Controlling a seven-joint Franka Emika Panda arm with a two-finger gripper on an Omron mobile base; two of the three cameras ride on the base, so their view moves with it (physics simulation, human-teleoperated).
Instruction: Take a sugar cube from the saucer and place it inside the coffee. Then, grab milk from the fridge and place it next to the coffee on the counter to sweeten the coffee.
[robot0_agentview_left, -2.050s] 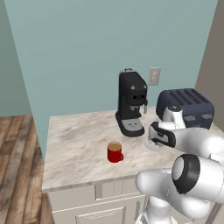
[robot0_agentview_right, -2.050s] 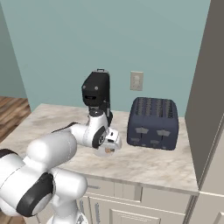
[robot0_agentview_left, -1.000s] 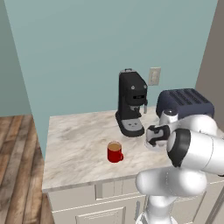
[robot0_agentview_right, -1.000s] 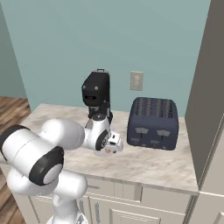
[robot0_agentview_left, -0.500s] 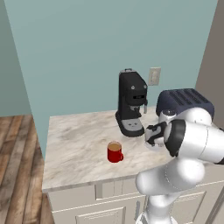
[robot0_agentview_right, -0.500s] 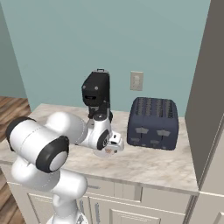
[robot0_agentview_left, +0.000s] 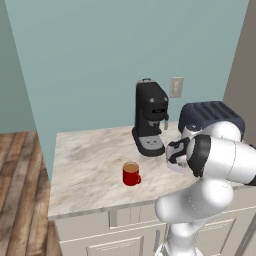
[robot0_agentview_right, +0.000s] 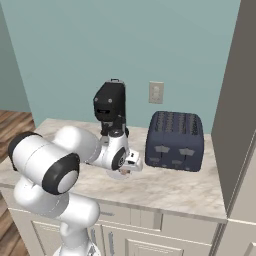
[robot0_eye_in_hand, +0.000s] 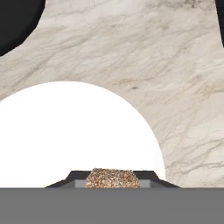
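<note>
So the cube (robot0_eye_in_hand: 112, 178) sits right between the gripper (robot0_eye_in_hand: 112, 180) tips in the hand view, low over the white saucer (robot0_eye_in_hand: 65, 131), and the jaws look closed on it. The saucer's on the counter (robot0_agentview_left: 90, 165) between the coffee maker (robot0_agentview_left: 150, 117) and the toaster (robot0_agentview_right: 175, 132). The coffee (robot0_agentview_left: 131, 174) is off to the arm's left, near the front edge. I'd lift straight up first so the cube doesn't drag on the plate, then swing over and release low above the mug to avoid a splash.

Home kitchen, marble counter (robot0_agentview_left: 90, 165), coffee machine (robot0_agentview_left: 150, 117), toaster (robot0_agentview_right: 175, 134), cream cabinets (robot0_agentview_left: 125, 235)
</note>
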